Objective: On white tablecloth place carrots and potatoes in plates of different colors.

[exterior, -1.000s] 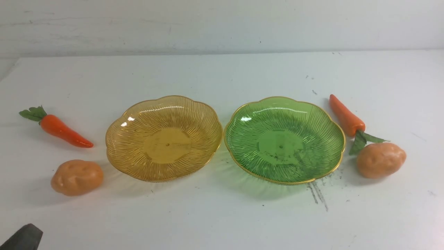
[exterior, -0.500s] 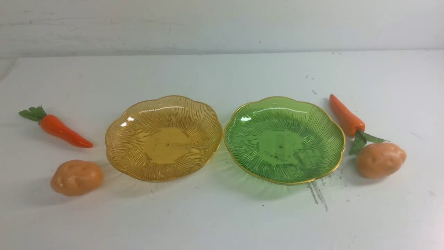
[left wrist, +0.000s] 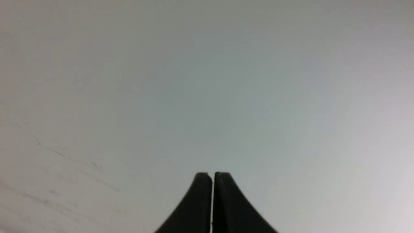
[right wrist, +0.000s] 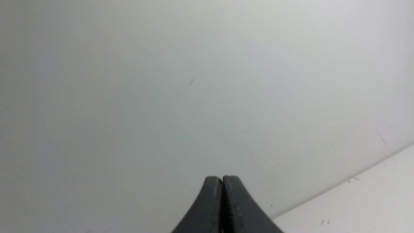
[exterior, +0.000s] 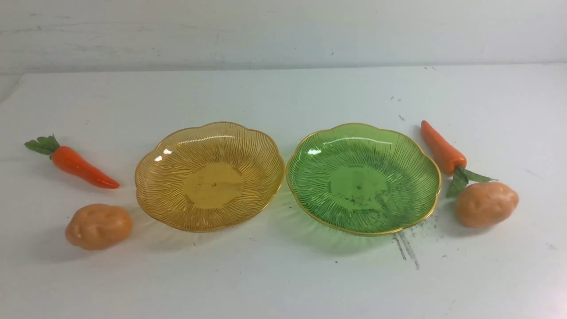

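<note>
— Left pincer (left wrist: 212, 174) and right pincer (right wrist: 222, 178) were both closed on nothing, aimed at bare white wall (exterior: 283, 97), neither arm in our front view.

— Yep. We had left carrot (exterior: 82, 167) at nine o'clock of the amber plate (exterior: 209, 177), left potato (exterior: 98, 226) at eight; right carrot (exterior: 443, 148) at two of the green plate (exterior: 363, 177), right potato (exterior: 486, 204) at three. Glossy carrots might've squirted out of a pinch, we reckoned.

This looks like a test room. A white cloth (exterior: 283, 97) with dark scuff marks (exterior: 405, 248) lies flat under everything, a bare white wall (exterior: 283, 31) stands behind, and toy carrots (exterior: 84, 167) (exterior: 443, 148) and potatoes (exterior: 98, 226) (exterior: 486, 204) lie beside plastic plates (exterior: 212, 184) (exterior: 361, 186).
</note>
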